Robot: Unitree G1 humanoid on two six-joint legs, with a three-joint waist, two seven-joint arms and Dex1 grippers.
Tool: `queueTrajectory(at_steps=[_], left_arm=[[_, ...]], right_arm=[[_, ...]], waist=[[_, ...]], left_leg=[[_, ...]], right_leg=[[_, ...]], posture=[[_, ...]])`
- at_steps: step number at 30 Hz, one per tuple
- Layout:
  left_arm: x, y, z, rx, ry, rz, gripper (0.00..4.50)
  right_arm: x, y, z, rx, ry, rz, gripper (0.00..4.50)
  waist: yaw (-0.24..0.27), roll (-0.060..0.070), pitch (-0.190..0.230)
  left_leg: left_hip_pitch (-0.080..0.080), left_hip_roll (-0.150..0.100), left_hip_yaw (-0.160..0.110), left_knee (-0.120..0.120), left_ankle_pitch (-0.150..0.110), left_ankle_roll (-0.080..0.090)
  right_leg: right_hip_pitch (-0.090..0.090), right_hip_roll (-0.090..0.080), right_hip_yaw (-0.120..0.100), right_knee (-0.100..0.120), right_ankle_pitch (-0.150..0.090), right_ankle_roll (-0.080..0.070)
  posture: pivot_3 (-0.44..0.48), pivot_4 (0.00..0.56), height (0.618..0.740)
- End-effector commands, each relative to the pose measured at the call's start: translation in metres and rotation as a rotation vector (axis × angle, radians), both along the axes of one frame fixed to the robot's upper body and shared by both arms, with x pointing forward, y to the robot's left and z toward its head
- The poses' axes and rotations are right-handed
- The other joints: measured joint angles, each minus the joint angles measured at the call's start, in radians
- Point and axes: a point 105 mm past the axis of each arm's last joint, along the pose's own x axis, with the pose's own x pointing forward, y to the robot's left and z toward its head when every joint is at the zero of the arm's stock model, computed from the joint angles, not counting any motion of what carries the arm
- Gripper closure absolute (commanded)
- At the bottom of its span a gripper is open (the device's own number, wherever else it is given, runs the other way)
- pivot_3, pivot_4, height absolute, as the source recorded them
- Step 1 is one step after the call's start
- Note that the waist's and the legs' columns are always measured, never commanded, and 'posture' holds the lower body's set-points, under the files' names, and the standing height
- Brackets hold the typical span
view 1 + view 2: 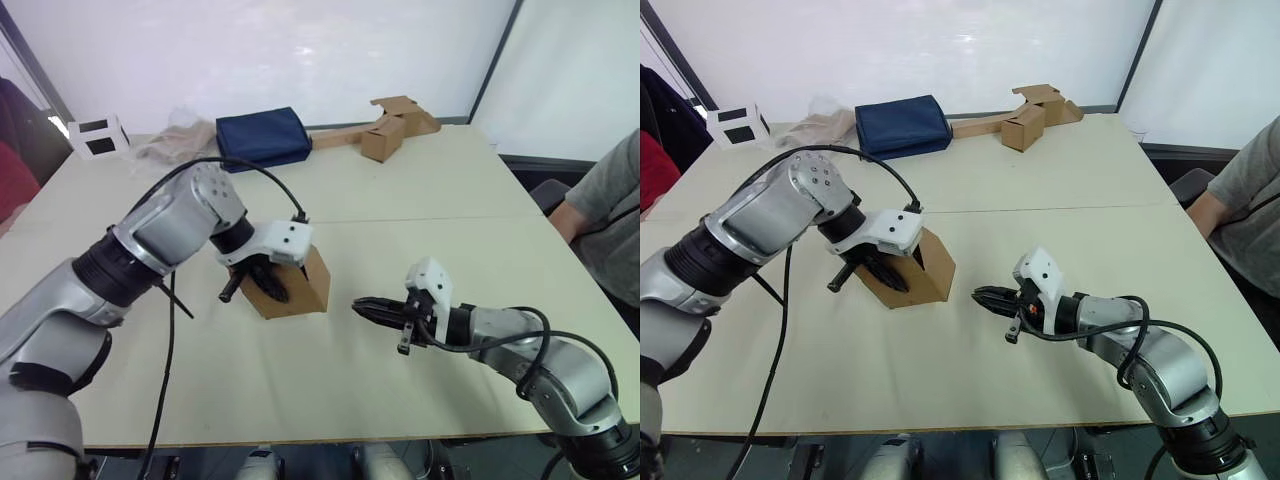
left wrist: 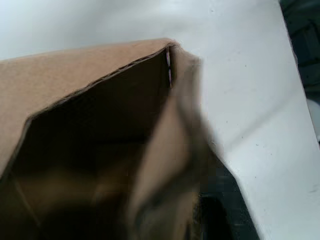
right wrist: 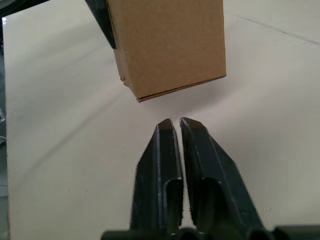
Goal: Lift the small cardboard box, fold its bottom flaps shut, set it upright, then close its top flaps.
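Cardboard box [image 1: 298,286] raised above table [image 1: 400,200], left gripper [image 1: 262,280] reaching inside, its grip unclear; right gripper [image 3: 174,125] pinched closed, near box.

- The small cardboard box [image 1: 915,272] hangs tilted above the table [image 1: 1060,190], open end toward the left gripper [image 1: 878,270], whose black fingers reach into it.
- The right gripper [image 1: 990,297] hangs just beside the box, fingers pressed together.
- At the far edge: a navy bag [image 1: 903,125] and a long cardboard piece [image 1: 1025,117].

small cardboard box [image 1: 300,285]: matt brown corrugated card | table [image 1: 420,200]: smooth matt | pouch [image 1: 263,136]: navy cloth
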Motion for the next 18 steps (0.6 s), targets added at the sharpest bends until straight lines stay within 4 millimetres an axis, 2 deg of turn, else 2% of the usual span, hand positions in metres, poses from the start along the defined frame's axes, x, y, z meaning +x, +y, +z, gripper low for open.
queueTrajectory(at_steps=[1,2,5,7,11,14,17,18], left_arm=[[-0.005,-0.005,0.022,-0.034,-0.017,0.001,2.54],[-0.006,-0.005,0.026,-0.043,-0.013,0.006,2.23],[-0.009,-0.003,0.038,-0.065,-0.013,0.001,2.23],[-0.004,0.001,0.047,-0.097,-0.025,0.028,2.23],[-0.002,0.013,0.074,-0.272,0.021,0.122,2.23],[0.003,0.033,0.089,-0.448,0.036,0.292,2.23],[0.015,0.067,0.084,-0.664,-0.012,0.548,2.23],[0.016,0.077,0.081,-0.722,-0.019,0.616,2.45]], right_arm=[[-0.004,0.005,0.006,0.012,-0.041,0.023,4.50],[-0.004,0.005,0.005,0.012,-0.038,0.023,4.50],[-0.006,0.005,0.001,0.009,-0.027,0.034,4.50],[-0.005,0.005,-0.002,-0.002,-0.018,0.053,4.50],[0.004,0.000,-0.005,-0.032,-0.027,0.055,4.50],[0.008,-0.005,-0.006,-0.031,-0.030,0.035,4.50],[0.012,-0.005,-0.007,0.002,-0.013,0.021,4.50],[0.014,-0.005,-0.006,0.015,-0.010,0.016,4.50]], waist=[[0.001,0.000,0.000],[0.001,0.000,0.000],[0.001,0.000,0.000],[0.001,0.000,0.000],[-0.001,0.000,0.000],[-0.007,0.001,0.000],[-0.020,0.001,-0.001],[-0.025,0.001,-0.001]], left_leg=[[0.000,0.000,0.000,0.000,0.000,0.000],[0.000,0.000,0.000,0.000,0.000,0.000],[0.000,0.000,0.000,0.000,0.000,0.000],[0.000,0.000,0.000,0.000,0.000,0.000],[0.001,0.000,0.000,0.001,0.000,0.000],[0.001,0.000,0.000,0.000,0.000,0.001],[0.001,0.000,0.000,0.000,0.000,0.001],[0.002,0.000,0.000,0.000,0.000,0.001]], right_leg=[[0.000,0.000,0.000,0.000,0.000,0.000],[0.000,0.000,0.000,0.000,0.000,0.000],[0.000,0.000,0.000,0.000,0.000,0.000],[0.000,0.000,0.000,0.000,0.000,0.000],[0.000,0.000,0.000,0.001,0.000,0.000],[0.000,0.000,0.000,0.001,0.000,0.000],[0.000,0.000,0.000,0.002,0.000,0.000],[0.000,0.000,0.000,0.001,0.000,0.000]], posture=[[0.000,0.150,0.740],[0.000,0.150,0.740],[0.000,0.150,0.740],[0.000,0.150,0.740],[0.000,0.150,0.740],[0.000,0.150,0.740],[0.000,0.150,0.740],[0.000,0.150,0.740]])
